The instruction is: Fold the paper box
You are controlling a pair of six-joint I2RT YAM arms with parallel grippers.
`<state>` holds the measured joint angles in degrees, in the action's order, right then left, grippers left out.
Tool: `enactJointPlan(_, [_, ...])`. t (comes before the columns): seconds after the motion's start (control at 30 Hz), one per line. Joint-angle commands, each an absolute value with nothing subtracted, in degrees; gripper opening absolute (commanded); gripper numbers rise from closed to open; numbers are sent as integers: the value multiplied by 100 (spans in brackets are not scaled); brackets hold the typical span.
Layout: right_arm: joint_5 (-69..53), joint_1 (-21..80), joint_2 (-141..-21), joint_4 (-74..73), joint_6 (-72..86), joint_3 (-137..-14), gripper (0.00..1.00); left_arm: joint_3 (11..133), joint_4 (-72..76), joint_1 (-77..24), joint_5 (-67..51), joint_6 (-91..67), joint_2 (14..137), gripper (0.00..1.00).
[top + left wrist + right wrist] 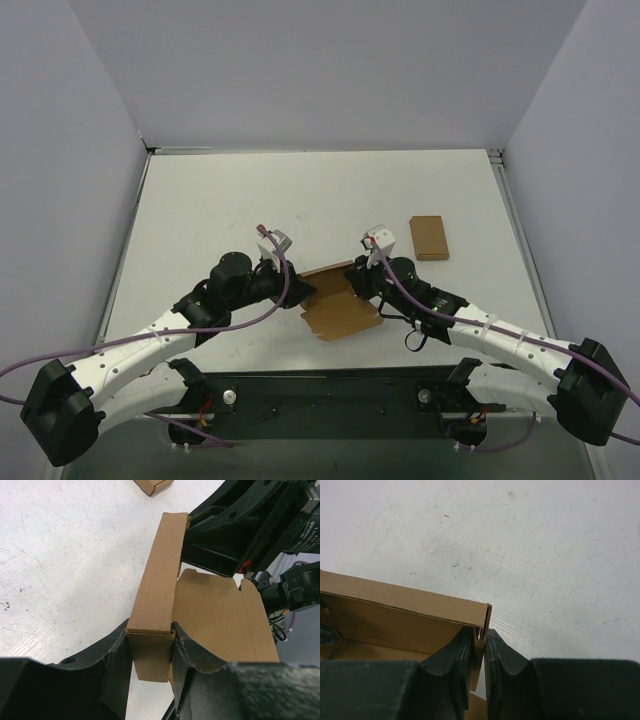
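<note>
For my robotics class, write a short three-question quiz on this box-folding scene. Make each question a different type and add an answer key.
1. True or false: the left gripper and the right gripper are both closed on the paper box.
2. Where is the small plain cardboard rectangle?
A) inside the box
B) flat on the table, apart from the box
C) in the left gripper
3. Which part of the box does the right gripper pinch?
Key: 1 true; 2 B; 3 a thin wall at a corner of the box.
</note>
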<state>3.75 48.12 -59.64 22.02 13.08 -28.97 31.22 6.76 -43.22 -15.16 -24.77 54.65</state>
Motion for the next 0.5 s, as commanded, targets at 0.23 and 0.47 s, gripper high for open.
enactJointPlan(0.23, [-395, 4720, -5889, 1380, 1960, -3507, 43, 3560, 519, -4324, -1064, -2610, 5546, 22])
enactJointPlan(0.47, [-159, 4667, -5651, 1362, 2048, -3340, 52, 3516, 580, -4324, -1072, -2602, 5484, 22])
